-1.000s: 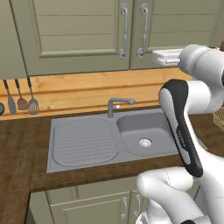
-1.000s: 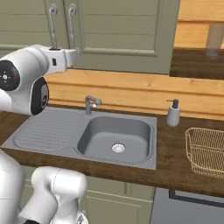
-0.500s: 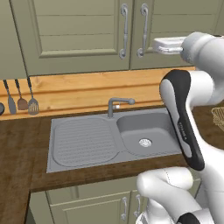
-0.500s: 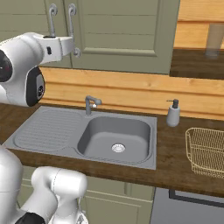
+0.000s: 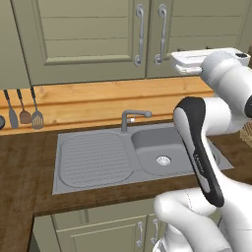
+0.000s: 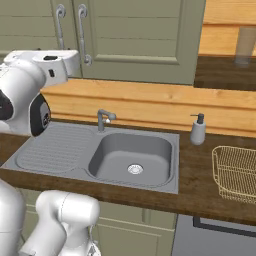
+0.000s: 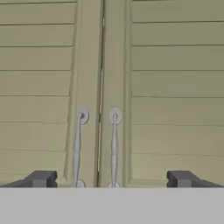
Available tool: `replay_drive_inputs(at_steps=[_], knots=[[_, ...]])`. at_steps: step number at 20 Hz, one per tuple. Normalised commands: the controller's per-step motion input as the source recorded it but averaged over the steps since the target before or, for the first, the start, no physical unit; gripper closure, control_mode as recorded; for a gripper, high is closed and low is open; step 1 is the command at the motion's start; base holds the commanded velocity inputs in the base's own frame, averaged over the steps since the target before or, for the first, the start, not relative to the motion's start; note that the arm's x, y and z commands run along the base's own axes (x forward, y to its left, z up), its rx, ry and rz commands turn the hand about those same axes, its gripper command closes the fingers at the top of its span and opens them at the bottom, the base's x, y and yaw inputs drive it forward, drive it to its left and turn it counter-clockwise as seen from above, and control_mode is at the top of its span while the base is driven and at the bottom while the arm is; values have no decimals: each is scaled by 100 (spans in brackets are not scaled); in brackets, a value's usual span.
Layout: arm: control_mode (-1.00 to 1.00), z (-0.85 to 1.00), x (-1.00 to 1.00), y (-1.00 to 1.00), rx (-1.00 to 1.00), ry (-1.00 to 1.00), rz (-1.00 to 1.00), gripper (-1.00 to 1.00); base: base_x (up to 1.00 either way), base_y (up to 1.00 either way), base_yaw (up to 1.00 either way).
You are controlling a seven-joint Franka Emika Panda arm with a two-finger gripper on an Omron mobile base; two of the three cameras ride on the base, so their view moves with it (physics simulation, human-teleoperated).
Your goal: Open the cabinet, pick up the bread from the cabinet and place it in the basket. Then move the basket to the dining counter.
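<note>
Above the worktop's sink (image 5: 142,152), the cabinet (image 7: 144,78) is faced squarely with both doors shut, the gripper (image 7: 111,179) having been raised toward the two handles (image 7: 114,148) with fingers spread wide, while the basket (image 6: 235,172) is left at the worktop's right edge.

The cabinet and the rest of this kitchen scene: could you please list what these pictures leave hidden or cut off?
- Inside of the cabinet, bread included: hidden in every view by its two closed doors.
- Basket: cut off by the right edge of the right base view; a sliver shows past the arm in the left base view.
- Gripper: in the hand view, just two dark fingertips, jaws wide apart.
- Cabinet handles: lower ends meet the hand view's bottom.
</note>
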Motion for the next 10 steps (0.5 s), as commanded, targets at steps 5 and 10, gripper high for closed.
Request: replay_drive_inputs(at_steps=[5, 10], knots=[[-100, -23, 15, 3, 2, -16, 0, -100, 0, 0, 0], [-100, -2, 45, 2, 0, -6, 0, -100, 0, 0, 0]])
